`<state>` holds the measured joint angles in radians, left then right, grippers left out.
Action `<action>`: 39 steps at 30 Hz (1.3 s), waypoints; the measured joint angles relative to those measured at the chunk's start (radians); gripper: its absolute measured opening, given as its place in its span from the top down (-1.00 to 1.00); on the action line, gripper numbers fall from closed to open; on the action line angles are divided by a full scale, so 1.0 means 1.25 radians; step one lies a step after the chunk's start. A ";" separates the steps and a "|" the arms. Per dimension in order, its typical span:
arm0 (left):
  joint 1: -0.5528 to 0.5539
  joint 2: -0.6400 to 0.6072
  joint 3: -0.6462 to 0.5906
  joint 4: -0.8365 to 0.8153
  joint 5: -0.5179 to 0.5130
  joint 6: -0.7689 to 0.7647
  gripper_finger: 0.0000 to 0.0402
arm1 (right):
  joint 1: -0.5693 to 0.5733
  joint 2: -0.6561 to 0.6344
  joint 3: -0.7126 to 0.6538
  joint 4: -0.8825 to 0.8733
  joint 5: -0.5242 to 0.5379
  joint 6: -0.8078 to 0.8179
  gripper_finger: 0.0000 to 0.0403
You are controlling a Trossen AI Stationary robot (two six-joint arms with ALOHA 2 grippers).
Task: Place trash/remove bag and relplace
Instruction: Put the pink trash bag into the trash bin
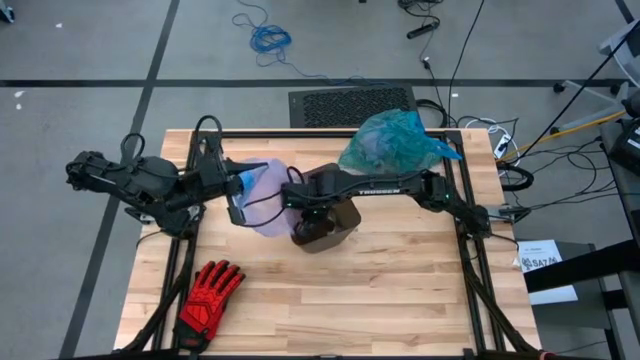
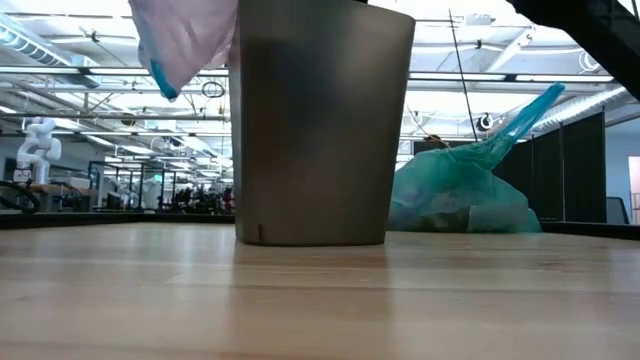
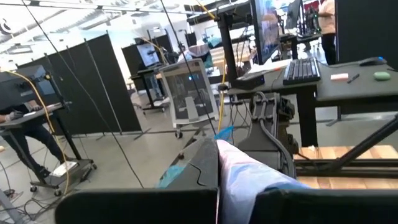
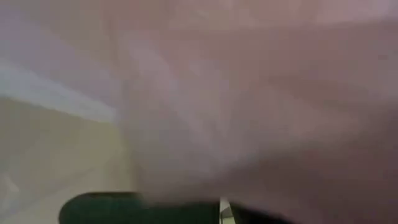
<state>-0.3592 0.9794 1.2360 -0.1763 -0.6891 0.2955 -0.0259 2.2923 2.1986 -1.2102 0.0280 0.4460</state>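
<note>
Mid-replacement, judging by the layout. 1 brown bin [image 1: 325, 222] standing upright near the table's middle, serving as landmark. 1 tied teal bag [image 1: 392, 142] lying behind the bin toward the table's far edge, well clear of it; trash presumably inside, as lumps can be made out through the plastic. Set aside there most likely to free the bin for a fresh liner.

1 pale lilac bag [image 1: 262, 195] held up just left of the bin, its lower end hanging beside the rim in the low view. Left gripper [image 1: 240, 185] clamped shut on the lilac bag's blue rim, left of the bin. Right gripper [image 1: 297, 200] down inside the bin near its left side, closed too, lilac plastic filling its wrist view; seemingly pinching the same bag to spread it over the opening.

1 red glove [image 1: 208, 293] lying in front of the bin, to its left, untouched. 2 arms, both at work.
</note>
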 joint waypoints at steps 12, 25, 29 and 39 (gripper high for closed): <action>0.000 0.000 0.000 0.002 0.000 0.000 1.00 | 0.040 -0.124 -0.001 -0.045 0.000 -0.016 1.00; 0.003 0.017 0.000 0.012 0.000 -0.002 1.00 | 0.085 -0.247 0.001 -0.059 0.063 -0.066 1.00; 0.016 0.053 0.000 0.032 0.005 -0.001 1.00 | 0.093 -0.257 0.001 -0.061 0.068 -0.074 1.00; 0.094 0.075 -0.104 0.201 0.159 -0.018 1.00 | 0.117 -0.285 0.001 -0.158 0.090 -0.080 1.00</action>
<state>-0.2417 1.0729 1.1055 0.0751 -0.4908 0.2731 0.1201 1.9364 2.1998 -1.4072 0.1405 0.3462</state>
